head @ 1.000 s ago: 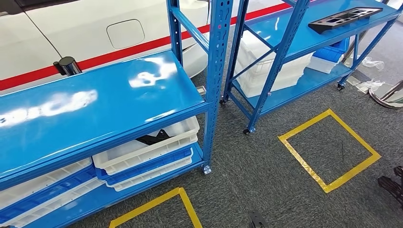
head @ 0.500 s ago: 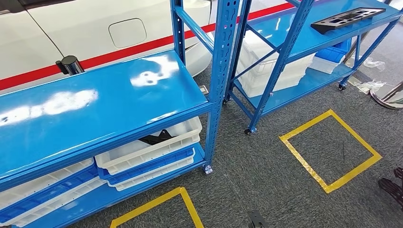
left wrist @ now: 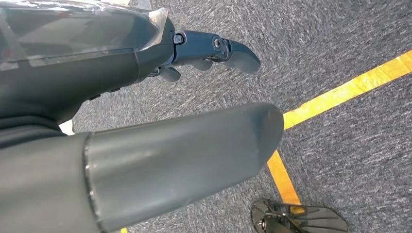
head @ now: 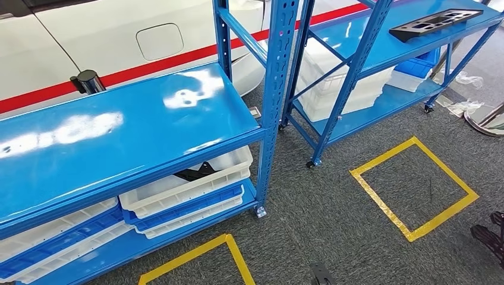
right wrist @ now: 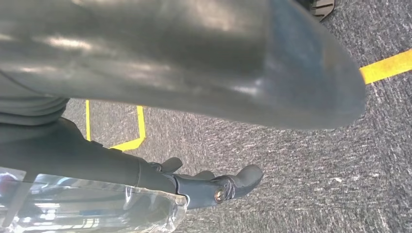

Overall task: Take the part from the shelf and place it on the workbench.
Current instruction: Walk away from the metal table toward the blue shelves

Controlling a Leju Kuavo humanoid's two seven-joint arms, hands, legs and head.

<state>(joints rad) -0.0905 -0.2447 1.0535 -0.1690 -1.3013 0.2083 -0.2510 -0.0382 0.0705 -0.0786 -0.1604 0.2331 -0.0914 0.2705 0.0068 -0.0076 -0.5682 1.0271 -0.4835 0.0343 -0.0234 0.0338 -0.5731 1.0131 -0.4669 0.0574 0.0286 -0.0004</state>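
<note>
A flat black part [head: 437,24] with cut-outs lies on the top shelf of the far blue rack [head: 380,56] at the upper right. Another black piece [head: 193,173] pokes out of a white bin [head: 178,187] under the near rack's wide blue top [head: 119,136]. My right hand [head: 490,234] is out of the head view, far from both. In the right wrist view my right hand [right wrist: 97,160] holds nothing, its fingers [right wrist: 228,187] apart from the thumb over grey carpet. My left hand [left wrist: 121,68] is also empty, with its fingers [left wrist: 214,51] spread from the thumb.
A white car body [head: 119,35] with a red stripe stands behind the racks. Yellow tape squares [head: 413,187] mark the grey carpet, one before each rack. Stacked white and blue bins [head: 350,83] fill the lower shelves. A dark cylinder [head: 86,80] stands at the near rack's back edge.
The whole picture shifted slightly to the right, so the camera moved. The black part and the bins kept their places, and my right hand stays out of the head view.
</note>
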